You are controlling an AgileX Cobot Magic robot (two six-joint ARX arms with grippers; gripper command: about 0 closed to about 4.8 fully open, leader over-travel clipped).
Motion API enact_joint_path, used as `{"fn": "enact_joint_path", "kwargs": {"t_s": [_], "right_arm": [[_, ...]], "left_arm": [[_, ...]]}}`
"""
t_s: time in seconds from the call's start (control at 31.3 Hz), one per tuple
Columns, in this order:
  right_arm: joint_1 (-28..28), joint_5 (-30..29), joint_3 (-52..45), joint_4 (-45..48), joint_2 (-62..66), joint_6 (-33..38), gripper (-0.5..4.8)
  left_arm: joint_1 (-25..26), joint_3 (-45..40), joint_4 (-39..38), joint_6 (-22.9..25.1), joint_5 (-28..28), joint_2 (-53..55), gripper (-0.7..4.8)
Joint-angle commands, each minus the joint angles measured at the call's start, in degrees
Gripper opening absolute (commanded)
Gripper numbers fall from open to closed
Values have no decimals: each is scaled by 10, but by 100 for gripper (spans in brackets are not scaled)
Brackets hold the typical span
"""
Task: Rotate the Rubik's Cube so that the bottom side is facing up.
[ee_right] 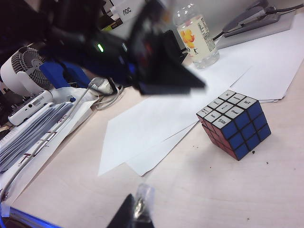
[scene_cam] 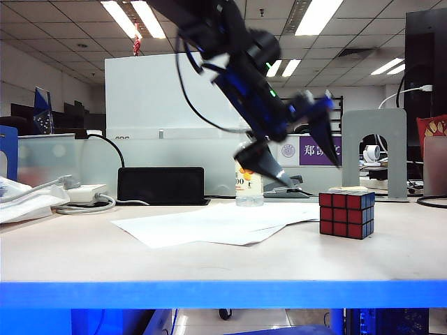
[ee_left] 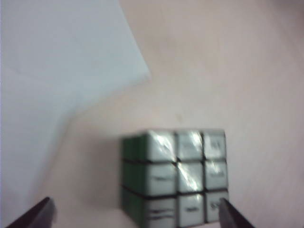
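both open left fingers [ee_left: 231, 216] above rubik's cube [ee_left: 176, 176]

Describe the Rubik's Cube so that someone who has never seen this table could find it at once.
On the pale table, look right of the white paper sheets: the Rubik's Cube sits alone there, below the open left gripper. Black-framed with a white top, red and blue sides, it is shorter than the clear bottle behind.

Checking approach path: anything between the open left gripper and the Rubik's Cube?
Nothing visible. The left gripper hangs open above the black-framed Rubik's Cube, bare air between. The white paper sheets lie beside it; the clear plastic bottle stands farther back.
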Motion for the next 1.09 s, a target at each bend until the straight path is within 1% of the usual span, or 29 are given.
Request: {"fn": "enact_joint_path", "kwargs": {"t_s": [0.03, 0.13, 0.16, 0.35, 0.73, 0.86, 0.96, 1.05, 1.09], "right_arm": [[0, -1, 2, 9, -1, 1, -1], [0, -1, 2, 9, -1, 1, -1], [0, -1, 2, 9, -1, 1, -1], [0, -2, 2, 9, -1, 1, -1], [0, -11, 2, 5, -1, 1, -1], [0, -12, 2, 5, -1, 1, -1], [0, -12, 2, 5, -1, 1, -1], [0, -12, 2, 5, -1, 1, -1], [0, -12, 2, 5, -1, 1, -1]], "left_arm": [[-26, 2, 1, 33, -6, 0, 479], [-42, 2, 5, 76, -44, 0, 479], [-45, 2, 7, 83, -58, 0, 479], [-42, 2, 10, 83, -75, 13, 479], [-51, 2, 21, 83, -62, 26, 479], [-51, 2, 22, 74, -62, 32, 476], [-49, 2, 23, 58, -61, 32, 409], [-49, 2, 32, 48, -56, 32, 257], [-48, 2, 36, 48, -40, 32, 210]]}}
